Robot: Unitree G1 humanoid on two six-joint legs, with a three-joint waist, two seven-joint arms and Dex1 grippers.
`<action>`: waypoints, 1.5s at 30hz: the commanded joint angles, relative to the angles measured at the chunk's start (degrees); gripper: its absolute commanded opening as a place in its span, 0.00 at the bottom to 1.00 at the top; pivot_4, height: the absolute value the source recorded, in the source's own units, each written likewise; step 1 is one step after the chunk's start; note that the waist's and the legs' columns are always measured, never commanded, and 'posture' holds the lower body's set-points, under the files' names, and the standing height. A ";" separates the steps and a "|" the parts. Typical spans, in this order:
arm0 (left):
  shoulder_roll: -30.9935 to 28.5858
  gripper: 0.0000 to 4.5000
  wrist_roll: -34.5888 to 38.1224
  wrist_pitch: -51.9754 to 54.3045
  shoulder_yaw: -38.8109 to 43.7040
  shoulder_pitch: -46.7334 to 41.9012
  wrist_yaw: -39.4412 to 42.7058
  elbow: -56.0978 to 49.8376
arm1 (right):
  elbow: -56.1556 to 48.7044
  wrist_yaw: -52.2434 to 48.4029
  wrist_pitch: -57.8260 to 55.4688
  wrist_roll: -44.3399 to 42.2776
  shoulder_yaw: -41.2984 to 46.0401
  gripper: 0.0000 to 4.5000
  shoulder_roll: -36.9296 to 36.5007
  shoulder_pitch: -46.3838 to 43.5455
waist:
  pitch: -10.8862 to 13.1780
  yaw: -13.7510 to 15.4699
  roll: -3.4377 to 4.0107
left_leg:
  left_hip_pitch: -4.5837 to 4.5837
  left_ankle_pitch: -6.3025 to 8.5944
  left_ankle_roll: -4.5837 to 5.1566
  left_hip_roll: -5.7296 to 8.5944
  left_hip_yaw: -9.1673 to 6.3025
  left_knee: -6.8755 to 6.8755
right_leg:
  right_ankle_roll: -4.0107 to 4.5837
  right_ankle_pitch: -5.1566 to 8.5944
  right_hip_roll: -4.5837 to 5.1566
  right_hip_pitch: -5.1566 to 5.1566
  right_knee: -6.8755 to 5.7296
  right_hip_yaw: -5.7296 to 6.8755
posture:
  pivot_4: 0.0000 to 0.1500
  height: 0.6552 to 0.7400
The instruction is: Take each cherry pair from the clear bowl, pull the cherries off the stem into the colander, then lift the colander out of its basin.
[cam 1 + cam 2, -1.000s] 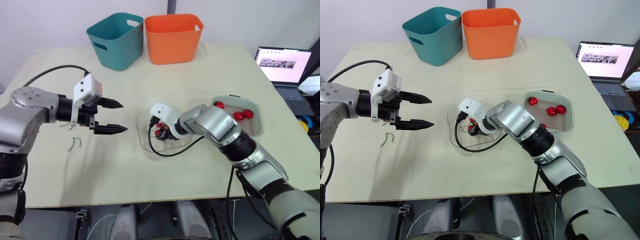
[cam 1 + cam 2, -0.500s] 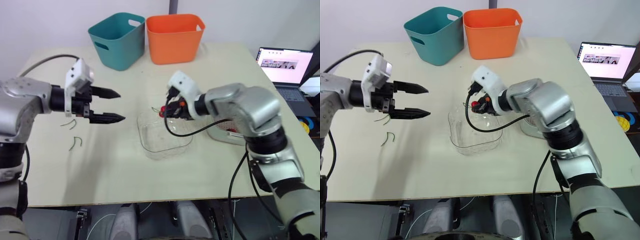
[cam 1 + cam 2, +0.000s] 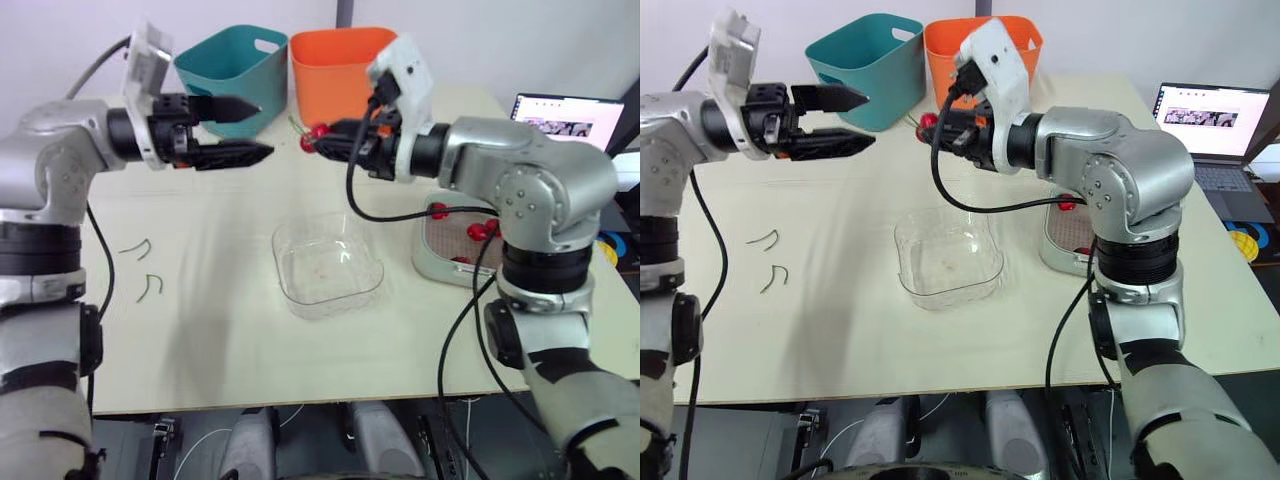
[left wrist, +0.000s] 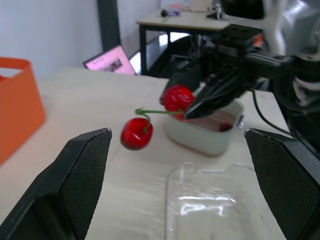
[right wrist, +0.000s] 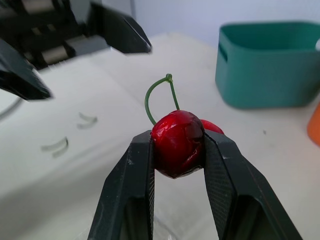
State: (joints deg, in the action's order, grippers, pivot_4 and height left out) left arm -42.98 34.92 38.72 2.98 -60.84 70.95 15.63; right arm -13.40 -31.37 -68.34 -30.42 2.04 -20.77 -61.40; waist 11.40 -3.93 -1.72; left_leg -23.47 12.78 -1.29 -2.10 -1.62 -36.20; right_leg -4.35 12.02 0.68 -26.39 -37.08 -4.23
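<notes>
Cherry pair (image 4: 176, 97): up in the air beyond the clear bowl (image 3: 330, 265), in front of the orange bin (image 3: 335, 75). Its long axis is roughly level, with the free cherry toward the robot's left.
Right gripper (image 3: 335, 138): pinches one cherry, arm raised and reaching leftward.
Left gripper (image 3: 266, 127): jaws wide, aimed at the pair, not touching.

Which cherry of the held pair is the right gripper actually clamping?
The right-hand, higher cherry, squeezed in the right gripper; the other cherry dangles free from the stem, touching nothing.
</notes>
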 commanded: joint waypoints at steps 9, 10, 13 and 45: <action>-1.71 1.00 5.91 5.74 4.67 -7.75 6.78 2.04 | 6.93 4.49 -20.79 -24.66 27.83 0.24 7.75 -5.90 | 0.01 -0.13 0.02 | 0.06 0.00 0.00 0.00 -0.02 0.03 | 0.00 -0.01 0.00 0.01 -0.05 0.00 | 1.00 1.00; -1.83 1.00 6.63 6.58 4.66 -7.91 7.58 1.56 | 7.80 4.46 -22.47 -26.58 29.38 0.24 7.89 -6.31 | 0.01 -0.14 0.02 | 0.06 0.00 0.00 -0.01 -0.02 0.04 | 0.01 -0.01 -0.01 0.01 -0.04 0.00 | 1.00 1.00; -1.68 1.00 8.03 8.44 4.56 -8.24 8.84 0.31 | 9.34 5.56 -24.16 -31.50 30.94 0.24 7.42 -6.51 | 0.02 -0.09 0.03 | 0.05 0.00 0.00 -0.01 -0.03 0.04 | 0.01 0.00 0.00 0.02 -0.03 0.01 | 1.00 1.00; 8.17 0.33 12.13 15.21 4.34 -11.54 10.10 4.56 | 11.29 22.01 -15.09 -57.50 21.84 0.24 2.24 -2.03 | 0.03 -0.16 0.04 | 0.03 0.00 0.00 0.00 -0.03 0.05 | -0.01 0.00 0.00 0.01 0.00 0.00 | 1.00 1.00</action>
State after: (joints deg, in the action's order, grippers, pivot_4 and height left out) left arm -34.62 45.74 53.35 6.00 -70.56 80.25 21.54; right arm -1.30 -9.92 -85.50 -84.85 24.42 -17.78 -63.06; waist 11.43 -4.09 -1.68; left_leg -23.44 12.78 -1.29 -2.10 -1.65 -36.15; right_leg -4.36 12.02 0.67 -26.39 -37.09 -4.23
